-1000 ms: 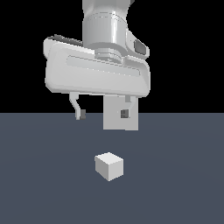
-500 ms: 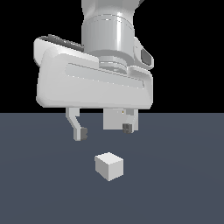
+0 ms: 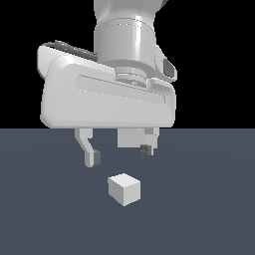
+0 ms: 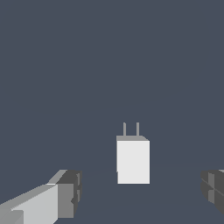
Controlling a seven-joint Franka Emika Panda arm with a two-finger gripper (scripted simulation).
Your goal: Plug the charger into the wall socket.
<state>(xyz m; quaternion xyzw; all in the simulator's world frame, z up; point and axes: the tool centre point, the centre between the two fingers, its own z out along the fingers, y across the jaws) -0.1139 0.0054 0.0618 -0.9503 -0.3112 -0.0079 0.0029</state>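
Charger (image 3: 124, 189) sits on the dark grey-blue bench (image 3: 209, 219), a small plain white-grey cube resting flat and free of any grip. In the wrist view the charger (image 4: 133, 161) shows two thin prongs standing out from one face, pointing away from the camera.

Above it hangs the tool (image 3: 119, 154), its two fingers spread wide, with nothing between them. One fingertip (image 3: 92, 158) is lower and toward the exterior view's left of the cube; the other (image 3: 146, 149) is toward the exterior view's right and looks farther back. Neither touches the cube. In the wrist view the tool (image 4: 140, 194) has one dark pad (image 4: 68, 192) on each side of the charger, with clear gaps on both sides.

Behind the fingers, partly hidden by the tool's broad white body, the wall socket (image 3: 128, 138) shows as a flat light-grey upright plate. Only its lower part is visible, so its centre mark cannot be told apart from the fingertip in front.
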